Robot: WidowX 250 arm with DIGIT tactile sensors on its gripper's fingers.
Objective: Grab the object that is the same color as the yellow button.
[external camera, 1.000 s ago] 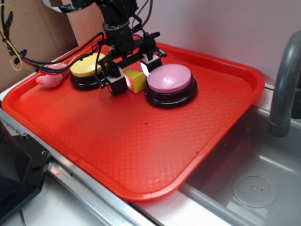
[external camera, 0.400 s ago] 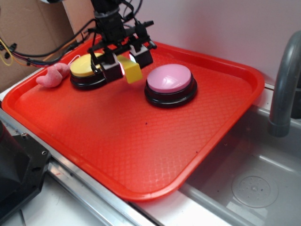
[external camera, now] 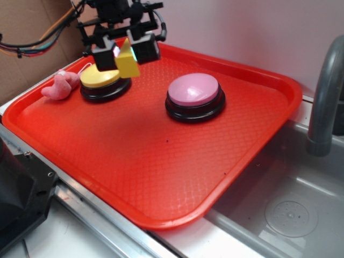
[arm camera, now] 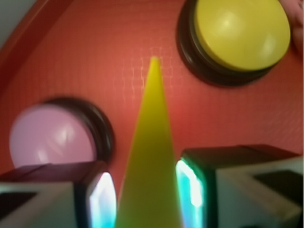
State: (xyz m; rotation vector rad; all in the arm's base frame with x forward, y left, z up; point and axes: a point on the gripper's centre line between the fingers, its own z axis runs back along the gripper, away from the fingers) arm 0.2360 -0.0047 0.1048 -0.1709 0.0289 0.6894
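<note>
I have the gripper closed on the yellow wedge, one pad on each flat side, and the wedge hangs clear of the red tray, up over the rear left part of it and above the gap between the yellow and pink buttons. From the wrist view the wedge sits squarely between the two lit pads, its thin point running away from the camera, with the yellow button ahead to one side and the pink button to the other, both well below. My judgement is that the grab is essentially made, and the risk now lies in keeping it. The faces taper, so the pads press on slanted surfaces; any jolt or a slackening squeeze could let the piece squirt forward out of the grip toward its thin end. I cannot tell how deep the thick end sits between the pads, since it runs out of the bottom of the wrist view. If it slipped from here it would likely land on the bare tray between the two buttons and bounce off, perhaps toward the pink plush toy at the tray's left rim or over the edge toward the sink. The cables trailing behind the arm look slack, but a wide swing could drag them.
</note>
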